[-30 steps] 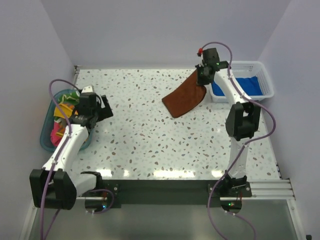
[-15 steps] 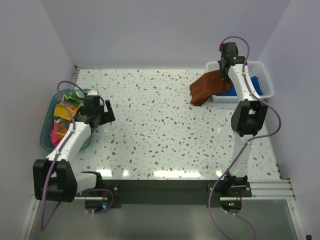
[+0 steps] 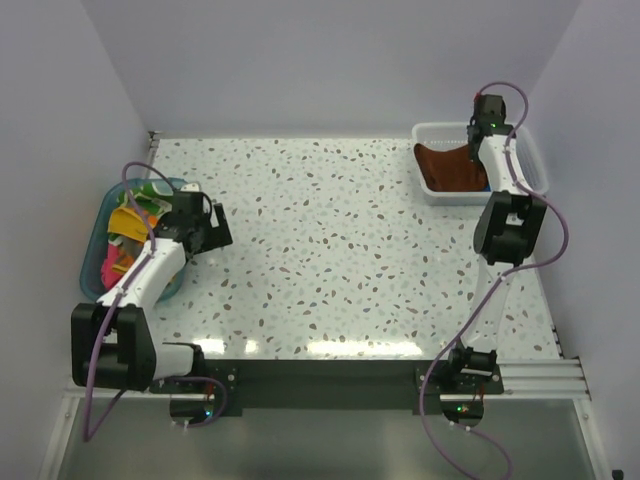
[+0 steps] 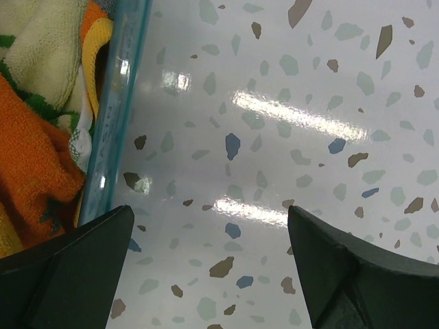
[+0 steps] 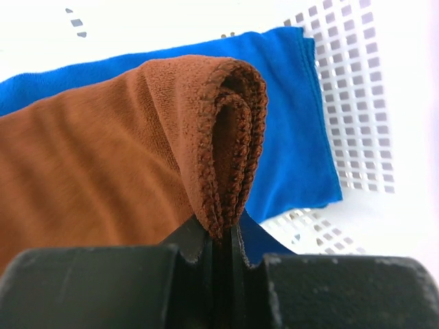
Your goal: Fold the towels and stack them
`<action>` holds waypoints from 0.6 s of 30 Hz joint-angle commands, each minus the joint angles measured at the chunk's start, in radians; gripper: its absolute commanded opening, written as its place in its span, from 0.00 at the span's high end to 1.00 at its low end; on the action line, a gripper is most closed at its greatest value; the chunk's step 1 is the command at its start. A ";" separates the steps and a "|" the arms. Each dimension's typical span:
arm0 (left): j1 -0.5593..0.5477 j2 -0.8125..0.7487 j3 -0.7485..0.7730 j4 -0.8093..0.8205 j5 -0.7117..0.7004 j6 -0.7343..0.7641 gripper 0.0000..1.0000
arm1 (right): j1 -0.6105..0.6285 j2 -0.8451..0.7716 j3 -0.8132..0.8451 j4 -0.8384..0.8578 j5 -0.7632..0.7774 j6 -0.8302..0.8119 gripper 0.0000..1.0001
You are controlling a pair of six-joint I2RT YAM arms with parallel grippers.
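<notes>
While the right pincer point(image 5: 223, 238) pinches the brown towel point(image 5: 89, 178) above the blue towel point(image 5: 295, 123) in the basket point(image 5: 357, 82), lowering it flat before release should square the stack; left pincer point(image 4: 209, 267) gapes.

The folded rust brown towel point(image 3: 452, 168) is lying over the royal blue towel point(image 5: 295, 137) in the far-right basket point(image 3: 440, 129); colourful towels point(image 3: 128, 230) are lying heaped in the left tub point(image 4: 116, 123).

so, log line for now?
right gripper shut on brown towel | over blue towel in basket | left gripper open beside teal tub
</notes>
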 commanded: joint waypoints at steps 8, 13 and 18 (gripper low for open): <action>0.004 0.022 -0.001 0.053 0.008 0.030 0.00 | -0.006 0.051 0.055 0.122 0.024 -0.021 1.00; 0.004 0.025 -0.001 0.055 0.013 0.031 0.00 | -0.018 0.062 0.022 0.152 0.056 -0.013 1.00; 0.004 0.024 -0.001 0.054 0.016 0.033 0.00 | -0.029 0.076 -0.012 0.178 0.105 -0.013 1.00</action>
